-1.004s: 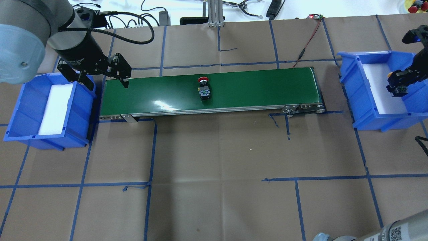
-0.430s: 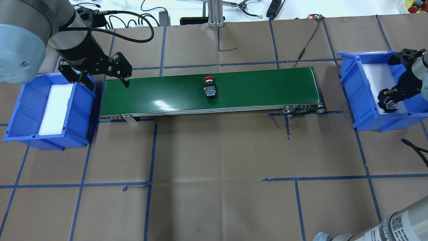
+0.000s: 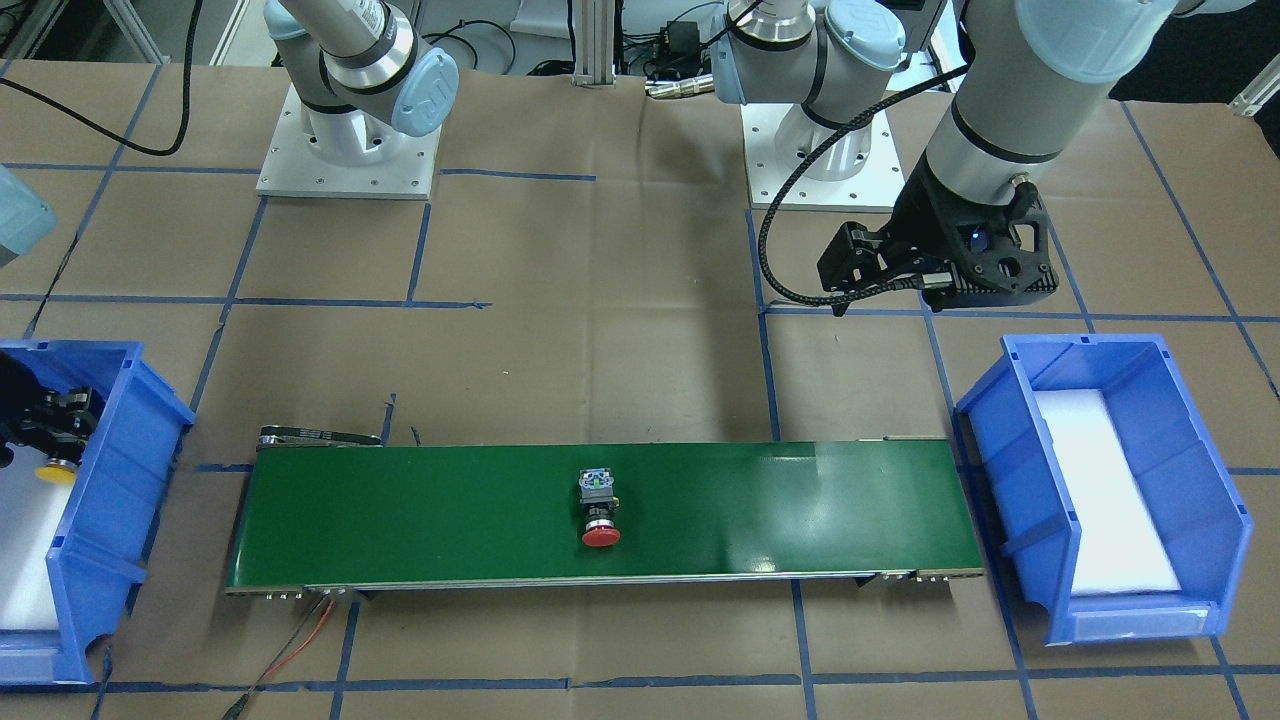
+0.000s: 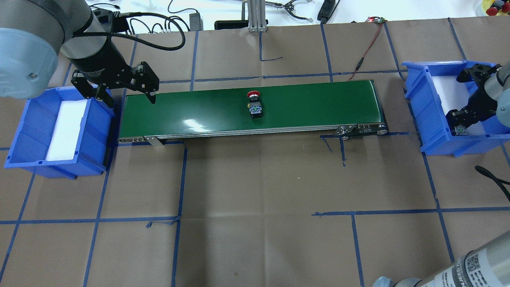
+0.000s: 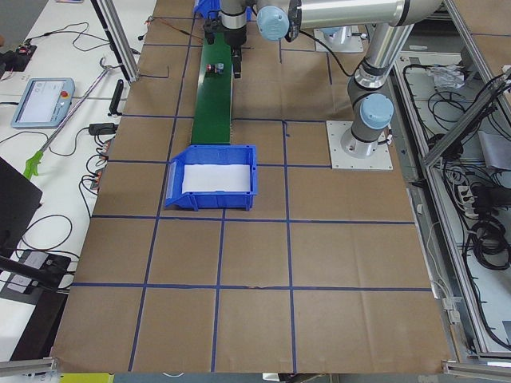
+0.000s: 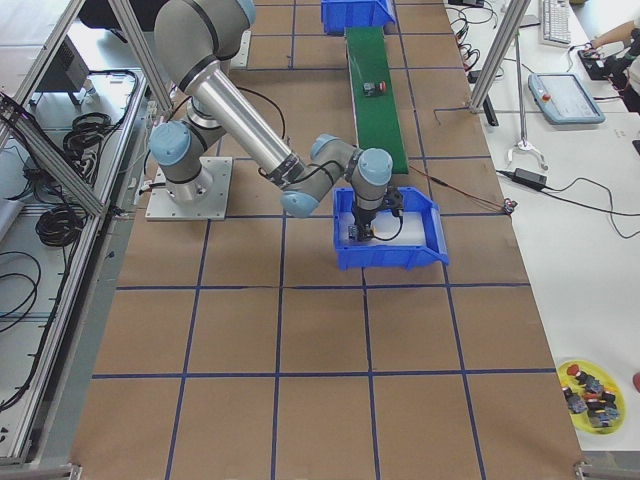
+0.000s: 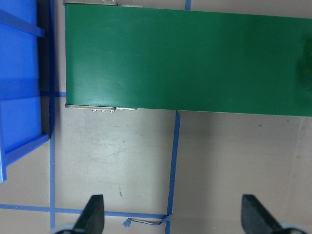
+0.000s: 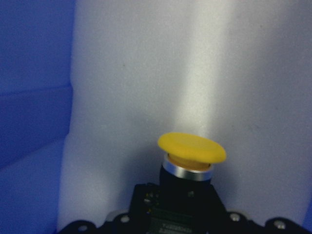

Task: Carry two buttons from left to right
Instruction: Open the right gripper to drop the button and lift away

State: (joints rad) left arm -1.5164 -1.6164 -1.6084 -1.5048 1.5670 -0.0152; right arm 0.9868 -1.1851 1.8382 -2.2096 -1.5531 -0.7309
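The red button [image 4: 254, 104] lies on its side on the green conveyor belt [image 4: 318, 103], near its middle; it also shows in the front-facing view [image 3: 600, 512]. My right gripper [image 4: 460, 126] is opening to let go of the yellow button [image 8: 191, 148] low over the white foam inside the right blue bin [image 4: 414, 91]. The yellow cap also shows in the front-facing view [image 3: 55, 471]. My left gripper [image 4: 129, 99] is open and empty, hovering above the belt's left end beside the left blue bin [image 4: 24, 131].
The left bin holds only white foam [image 4: 65, 127]. A red wire [image 4: 368, 44] runs from the belt's far right end to the back of the table. Blue tape lines cross the brown paper table top [image 4: 255, 191].
The red button has ridden the belt a little to the right. My right gripper has moved the yellow button lower and toward the near end of the right bin. The left gripper barely moved.
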